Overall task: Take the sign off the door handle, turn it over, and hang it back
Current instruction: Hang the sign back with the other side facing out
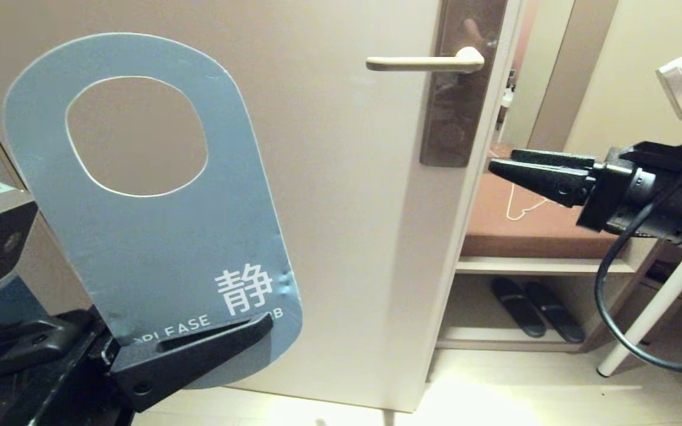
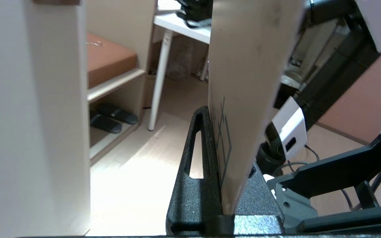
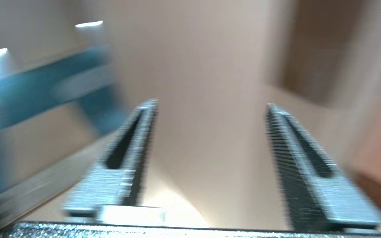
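At the lower left of the head view the left gripper (image 1: 199, 349) pinches the bottom edge of the sign (image 1: 157, 236), grey-blue side showing, held upright off the door handle (image 1: 424, 62) at upper centre. The right gripper (image 1: 501, 163), fingers apart and empty, points in from the right.

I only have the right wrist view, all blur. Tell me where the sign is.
Observer: The left gripper is shut on the sign at its bottom edge, low on the left, off the door handle.
Operator: Report which face the head camera sees.
Observer: The grey-blue one.
Operator: Give me my right gripper's position.
Observer: The right gripper is open, empty, below the handle beside the door's edge.
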